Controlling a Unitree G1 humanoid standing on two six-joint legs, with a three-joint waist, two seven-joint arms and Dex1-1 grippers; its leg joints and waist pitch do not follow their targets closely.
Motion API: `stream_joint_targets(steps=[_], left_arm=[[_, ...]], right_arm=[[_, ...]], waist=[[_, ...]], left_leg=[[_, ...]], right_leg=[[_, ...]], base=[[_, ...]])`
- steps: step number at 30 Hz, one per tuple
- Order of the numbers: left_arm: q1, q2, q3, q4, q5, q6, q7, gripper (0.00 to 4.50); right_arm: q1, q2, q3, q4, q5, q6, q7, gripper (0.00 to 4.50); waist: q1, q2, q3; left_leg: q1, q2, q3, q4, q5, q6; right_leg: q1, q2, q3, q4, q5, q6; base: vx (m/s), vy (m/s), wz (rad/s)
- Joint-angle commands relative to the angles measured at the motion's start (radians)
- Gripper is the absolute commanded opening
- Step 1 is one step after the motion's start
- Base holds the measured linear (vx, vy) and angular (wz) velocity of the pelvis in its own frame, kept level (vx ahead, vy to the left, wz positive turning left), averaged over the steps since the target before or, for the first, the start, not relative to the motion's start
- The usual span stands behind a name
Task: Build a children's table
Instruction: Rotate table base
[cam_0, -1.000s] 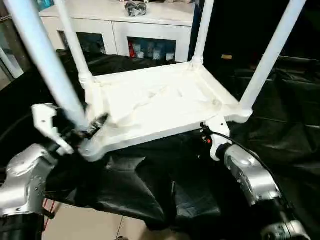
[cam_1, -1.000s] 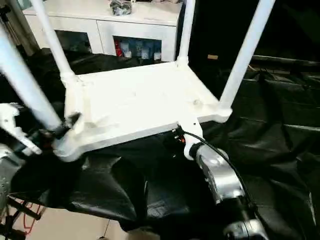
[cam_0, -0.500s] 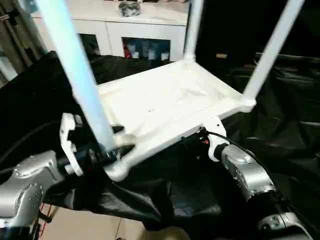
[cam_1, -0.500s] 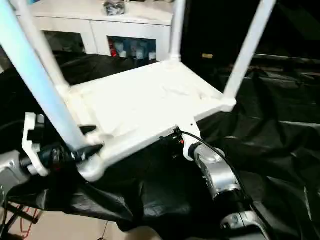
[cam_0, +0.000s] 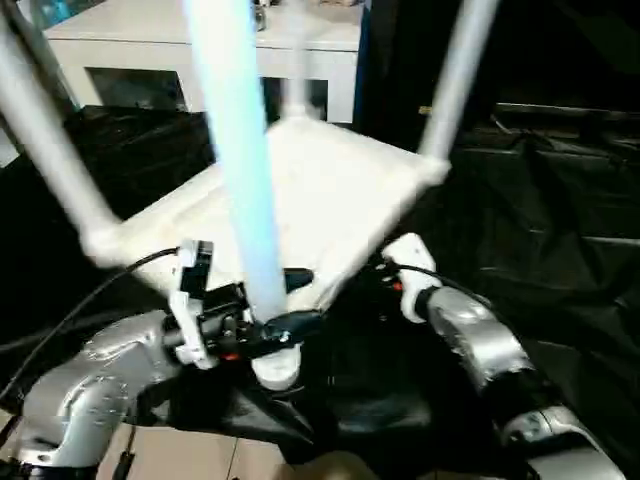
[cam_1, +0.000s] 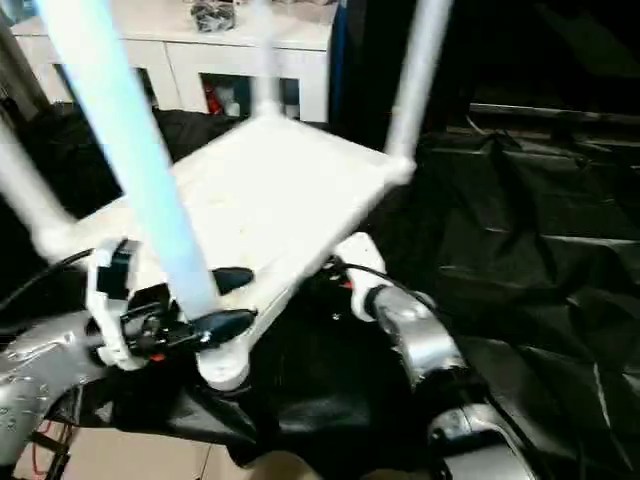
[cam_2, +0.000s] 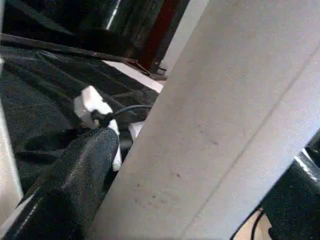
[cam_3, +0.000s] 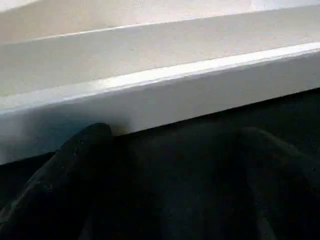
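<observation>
The children's table stands upside down on black cloth, its white tabletop turned cornerwise toward me with the legs pointing up. The nearest leg rises from the front corner socket. My left gripper is shut on that leg just above the socket, one black finger on each side; the left wrist view has the leg close beside a finger. My right gripper sits under the tabletop's right front edge, its fingers apart below the white rim; its white wrist part shows at that edge.
A white cabinet with glass doors stands behind the work. Black cloth covers the surface and hangs over its front edge, with tan floor below. Other legs rise at left and right.
The table has swung round: its front corner and the held leg moved right toward the picture's middle together with my left gripper. My right gripper stays at the tabletop's edge.
</observation>
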Motion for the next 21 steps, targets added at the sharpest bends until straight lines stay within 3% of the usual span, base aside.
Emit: stream_joint_targets(steps=[1, 6, 10, 17, 19, 21], left_arm=[[-0.025, -0.016, -0.034, -0.025, -0.025, 0.010, 0.000, 4.50], [-0.057, -0.068, -0.057, -0.015, -0.037, 0.022, 0.007, 4.50], [-0.103, -0.114, -0.092, 0.024, -0.004, -0.003, 0.016, 4.50], [-0.171, -0.176, -0.124, 0.111, 0.105, -0.082, 0.056, 4.50], [-0.191, -0.186, -0.144, 0.150, 0.179, -0.140, 0.087, 4.50], [-0.212, -0.195, -0.156, 0.196, 0.252, -0.207, 0.126, 4.50]], right_arm=[[-0.037, 0.040, 0.030, 0.000, 0.002, -0.036, 0.034, 4.46], [-0.048, 0.065, 0.043, 0.028, 0.007, -0.062, 0.090, 4.46], [-0.054, 0.075, 0.051, 0.050, 0.003, -0.078, 0.094, 4.46], [-0.074, 0.069, 0.016, 0.094, -0.011, -0.102, 0.064, 4.46], [-0.075, 0.057, 0.006, 0.098, -0.014, -0.108, 0.057, 4.46], [-0.073, 0.040, -0.009, 0.090, -0.010, -0.109, 0.054, 4.46]], waist=[[0.005, 0.006, -0.049], [0.006, 0.005, -0.052], [0.006, 0.001, -0.052], [0.007, 0.000, -0.053], [0.008, 0.006, -0.055], [0.009, 0.003, -0.055]], left_leg=[[0.004, 0.002, 0.006, -0.075, -0.296, -0.017], [0.001, 0.003, 0.006, -0.073, -0.265, -0.008], [0.002, 0.002, 0.008, -0.072, -0.255, 0.001], [0.000, 0.003, 0.006, -0.072, -0.260, -0.002], [0.002, 0.004, 0.006, -0.070, -0.249, 0.003], [-0.001, 0.003, 0.006, -0.070, -0.235, 0.008]], right_leg=[[0.043, -0.031, 0.027, -0.071, -0.249, -0.221], [0.048, -0.031, 0.027, -0.065, -0.182, -0.236], [0.047, -0.030, 0.027, -0.067, -0.179, -0.242], [0.051, -0.034, 0.027, -0.069, -0.204, -0.230], [0.050, -0.034, 0.027, -0.070, -0.185, -0.230], [0.053, -0.033, 0.026, -0.068, -0.153, -0.234]], base=[[0.000, 0.000, 0.00], [0.000, 0.000, 0.00], [0.000, 0.000, 0.00], [0.000, 0.000, 0.00], [0.000, 0.000, 0.00], [0.000, 0.000, 0.00]])
